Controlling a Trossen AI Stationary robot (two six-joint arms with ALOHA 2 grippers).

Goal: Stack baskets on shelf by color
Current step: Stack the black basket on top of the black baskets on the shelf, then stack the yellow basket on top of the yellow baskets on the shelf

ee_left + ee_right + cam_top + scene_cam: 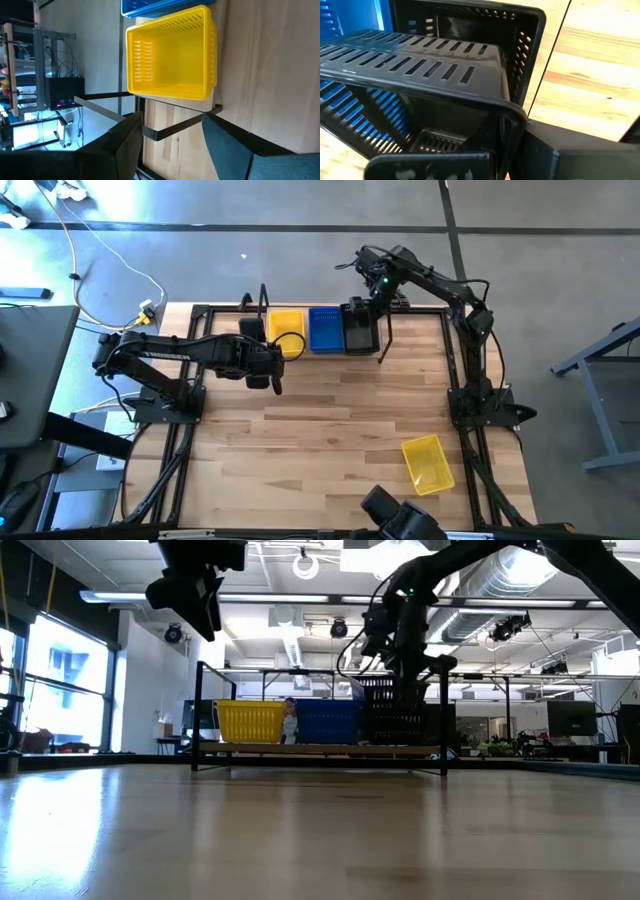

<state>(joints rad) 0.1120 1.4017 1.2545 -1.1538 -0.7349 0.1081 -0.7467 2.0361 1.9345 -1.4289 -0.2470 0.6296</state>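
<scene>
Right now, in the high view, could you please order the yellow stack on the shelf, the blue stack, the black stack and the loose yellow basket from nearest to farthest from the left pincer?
From the left pincer:
1. Yellow stack, shelf's left end.
2. Blue stack, shelf's middle.
3. Black stack, shelf's right end, under the right pincer.
4. Loose yellow basket, table's front right.

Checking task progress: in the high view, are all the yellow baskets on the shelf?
No: one yellow basket lies alone on the table's near right part, far from the shelf.

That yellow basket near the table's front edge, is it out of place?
Yes. One yellow basket lies alone and askew on the table, far from the shelf where the other yellow basket sits.
</scene>
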